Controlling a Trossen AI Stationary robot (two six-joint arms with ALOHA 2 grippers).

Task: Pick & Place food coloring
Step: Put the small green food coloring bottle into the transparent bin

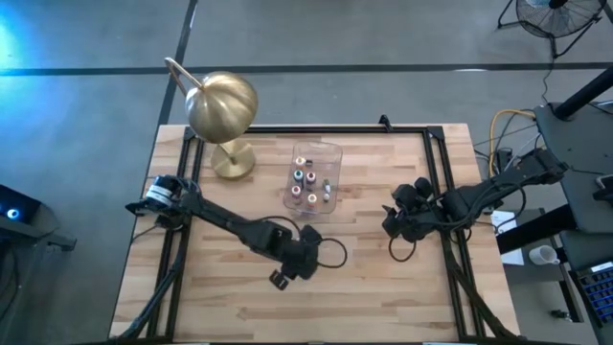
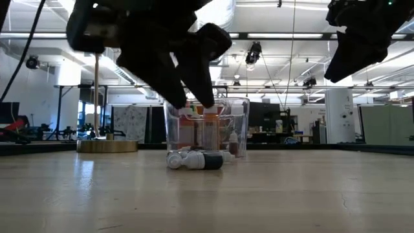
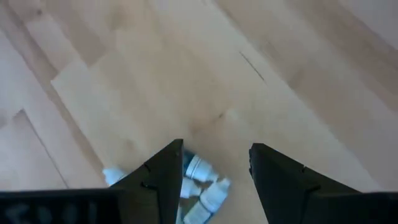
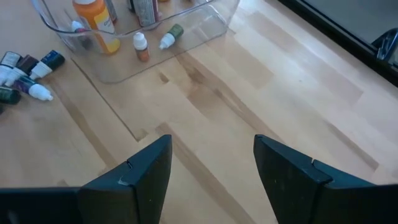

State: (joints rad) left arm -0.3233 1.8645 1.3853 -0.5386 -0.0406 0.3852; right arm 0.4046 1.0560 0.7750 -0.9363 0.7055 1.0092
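A small heap of loose food coloring bottles [image 2: 194, 160] lies on its sides on the wooden table in front of the clear tub [image 1: 329, 149]; the heap also shows in the right wrist view [image 4: 28, 74]. More bottles [image 1: 308, 182] stand inside the tub. My left gripper [image 3: 214, 149] hangs open, tilted downward, just above the loose bottles [image 3: 202, 183], which show between and beside its fingers; in the low view its fingers [image 2: 207, 97] are clear of them. My right gripper [image 4: 211, 143] waits open above the table, right of the tub [image 4: 205, 28].
A brass dome lamp [image 1: 222, 105] stands at the far left of the table, its round base [image 2: 107, 145] beside the tub. A black frame rail [image 1: 436, 163] runs along the table's edges. Bare wood [image 1: 239, 307] lies toward the near edge.
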